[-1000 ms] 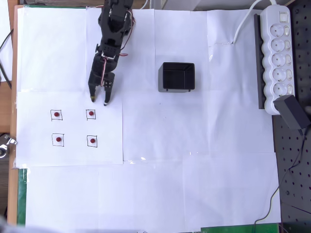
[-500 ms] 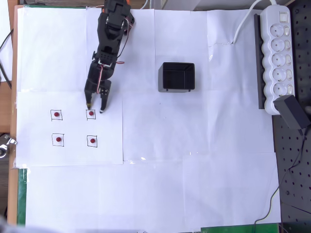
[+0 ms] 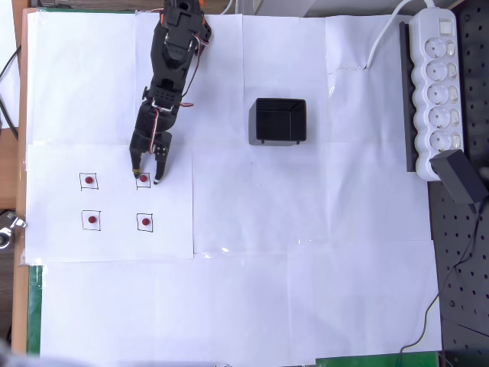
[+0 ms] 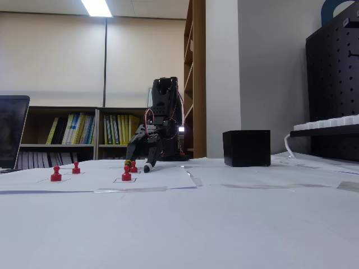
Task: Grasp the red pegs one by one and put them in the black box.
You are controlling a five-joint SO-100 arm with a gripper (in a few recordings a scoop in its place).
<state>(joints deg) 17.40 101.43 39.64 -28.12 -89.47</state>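
The hand (image 3: 144,174) was seen low over the paper-covered table (image 3: 306,267), fingers spread apart and straddling the upper-right peg (image 3: 143,179) of the four red pegs; whether a fingertip touched it could not be told. In the fixed view the hand (image 4: 138,166) was likewise seen open, tips close to the paper, with a peg (image 4: 133,166) between them. Nothing was gripped.

The other three pegs were noted upright in their drawn squares: upper left (image 3: 89,181), lower left (image 3: 92,219), lower right (image 3: 145,222).

The black box (image 3: 279,121) was found well apart from the pegs, to the right in the overhead view, its inside dark and apparently empty.

Progress was judged as nil: no peg delivered, four left. The first grasp was judged to be under way, closure not yet made.
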